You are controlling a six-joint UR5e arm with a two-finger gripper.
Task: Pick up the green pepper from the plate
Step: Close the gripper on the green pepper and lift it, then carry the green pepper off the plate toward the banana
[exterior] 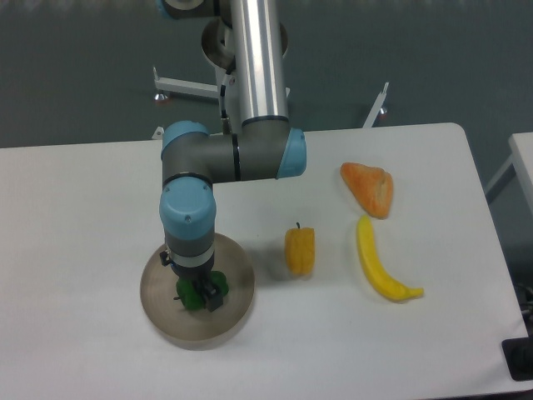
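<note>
So the arm is hanging straight down over the plate [236, 327] at the front left of the white table [83, 250], and the gripper [200, 295] is sitting right on the green pepper [193, 297], which is lying near the middle of that plate. Only little bits of green are peeking out around the dark fingers, so I'm guessing the fingers are straddling it, but honestly I can't tell whether they're actually clamped on it or just hanging loose around it, since the wrist is blocking most of the view. If I were running this step, I'd be making sure the squeeze is landing across the fat middle of the pepper and not near the stem, because that glossy skin is probably going to be slippery and the thing could be popping out sideways. Then I'd be lifting slow and straight up so it isn't dragging on the raised rim. The yellow-orange pepper [300, 250], the banana [379, 265] and the orange wedge-shaped piece [369, 188] are sitting well off to the right, so nothing is crowding the lift
</note>
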